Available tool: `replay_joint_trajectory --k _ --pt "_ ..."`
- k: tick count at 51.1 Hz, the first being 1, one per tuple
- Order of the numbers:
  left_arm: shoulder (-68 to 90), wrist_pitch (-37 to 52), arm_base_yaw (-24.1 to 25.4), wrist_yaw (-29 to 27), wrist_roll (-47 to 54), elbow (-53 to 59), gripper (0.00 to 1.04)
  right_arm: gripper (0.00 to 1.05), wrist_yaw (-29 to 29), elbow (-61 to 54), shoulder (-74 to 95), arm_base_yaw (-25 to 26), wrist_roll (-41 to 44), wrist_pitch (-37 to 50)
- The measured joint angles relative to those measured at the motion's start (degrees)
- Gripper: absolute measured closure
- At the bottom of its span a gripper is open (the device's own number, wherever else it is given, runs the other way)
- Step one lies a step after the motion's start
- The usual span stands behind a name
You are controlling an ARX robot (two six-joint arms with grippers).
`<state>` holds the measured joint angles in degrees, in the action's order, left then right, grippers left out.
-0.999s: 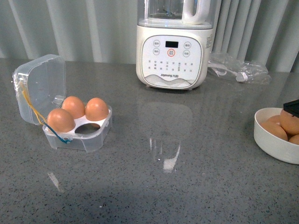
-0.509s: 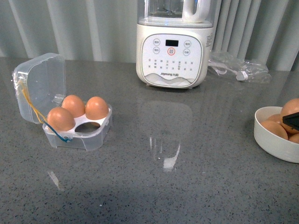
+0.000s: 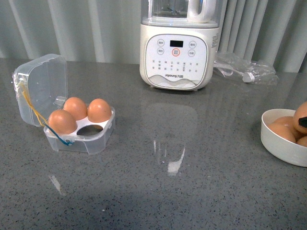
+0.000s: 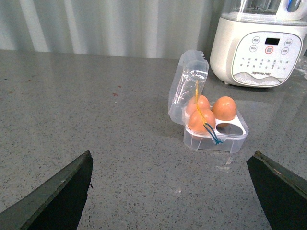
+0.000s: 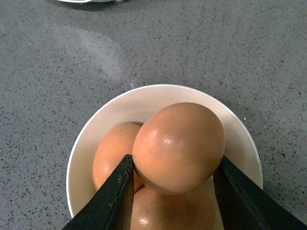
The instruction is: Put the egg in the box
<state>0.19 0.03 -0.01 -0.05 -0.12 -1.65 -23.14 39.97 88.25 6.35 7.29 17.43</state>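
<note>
My right gripper point(image 5: 175, 170) is shut on the egg point(image 5: 178, 146), a smooth orange-brown egg held just above the white bowl point(image 5: 81, 143). In the front view the egg point(image 3: 301, 116) shows at the far right edge over the bowl point(image 3: 280, 146). The box point(image 3: 79, 127), a clear case with its lid open, stands at the left with three brown eggs in it and one front slot empty. It also shows in the left wrist view point(image 4: 213, 129). My left gripper point(image 4: 170, 191) is open and empty above the bare counter, short of the box.
A white blender point(image 3: 177, 48) stands at the back centre. A clear plastic bag with a cable point(image 3: 244, 71) lies to its right. Other brown eggs point(image 5: 115, 155) lie in the bowl. Curtains hang behind the grey counter.
The right gripper has lifted the egg up from the bowl and shifted it slightly right, toward the frame edge. The box and left gripper have not moved.
</note>
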Motion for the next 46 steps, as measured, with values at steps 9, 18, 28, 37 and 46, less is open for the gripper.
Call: replay_joint_trajectory --k 9,18,28,37,46 --pt "0.00 0.00 0.00 0.00 0.00 0.00 0.07 0.65 -1.03 0.00 -5.07 -1.46 -1.11 -0.63" --pt "0.00 0.00 0.00 0.00 0.00 0.00 0.07 0.65 -2.01 0.28 -10.78 -3.17 -1.31 -2.47" --pt "0.00 0.00 0.00 0.00 0.00 0.00 0.07 0.65 -3.15 1.64 -15.23 -5.66 -1.51 -4.13" --pt "0.00 0.00 0.00 0.00 0.00 0.00 0.07 0.65 -4.50 4.17 -14.99 -11.45 -1.64 -4.42" --pt "0.00 0.00 0.00 0.00 0.00 0.00 0.07 0.65 -8.17 6.84 -11.76 -15.87 -2.97 -2.60"
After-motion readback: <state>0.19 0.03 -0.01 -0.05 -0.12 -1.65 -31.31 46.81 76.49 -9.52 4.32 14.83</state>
